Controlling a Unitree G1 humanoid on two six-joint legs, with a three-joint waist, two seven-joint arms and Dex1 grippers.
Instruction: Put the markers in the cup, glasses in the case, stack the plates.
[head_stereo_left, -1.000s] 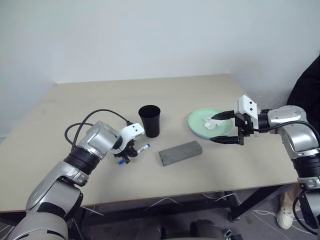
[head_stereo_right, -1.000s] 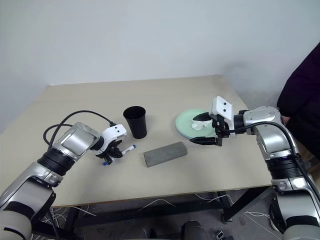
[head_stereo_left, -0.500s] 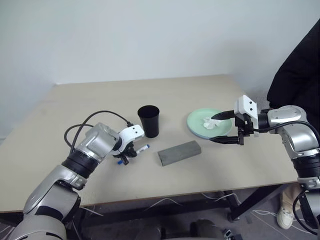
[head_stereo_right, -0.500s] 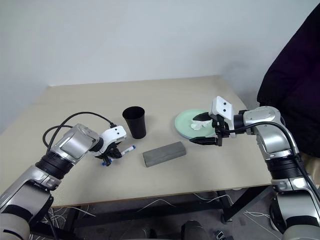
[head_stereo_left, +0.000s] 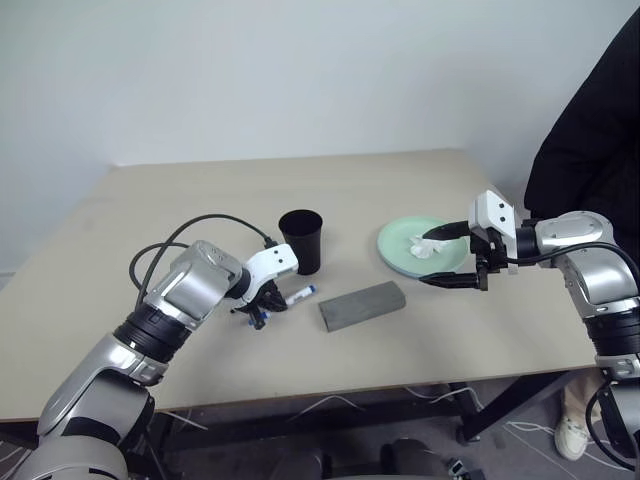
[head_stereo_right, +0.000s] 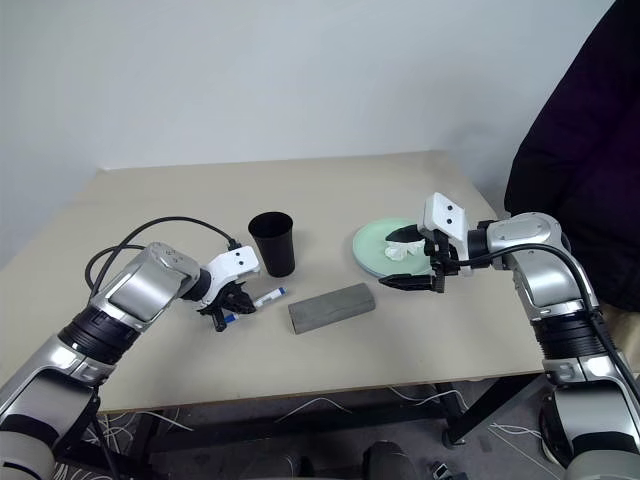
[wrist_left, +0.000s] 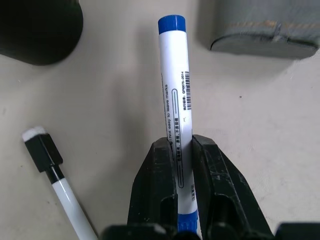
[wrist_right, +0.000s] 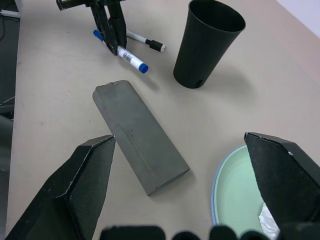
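The black cup (head_stereo_left: 300, 240) is being seen upright near the middle of the beige table (head_stereo_left: 150, 200), its mouth open upward; whether anything is lying inside cannot be told. Just beside it to the right, the grey case (head_stereo_left: 362, 305) is being kept flat with its lid down. Further right, the mint green plate (head_stereo_left: 420, 246) is being occupied by a crumpled white tissue (head_stereo_left: 418, 247), and a pale blue rim is being shown under its edge in the right wrist view. At the left, the blue-capped marker (wrist_left: 176, 105) is being clamped partway along its barrel by the left gripper (wrist_left: 184, 160), its fingers drawn together on it, the blue butt end pointing toward the case. The black-capped marker (wrist_left: 47, 165) is being left lying on the table just beside that gripper. At the right, the right gripper (head_stereo_left: 452, 256) is being held with its fingers spread wide over the near edge of the plate, gripping nothing. Against the frame of a second ago, the blue-capped marker is being carried higher and closer to the cup, and the right gripper is being kept where it was.
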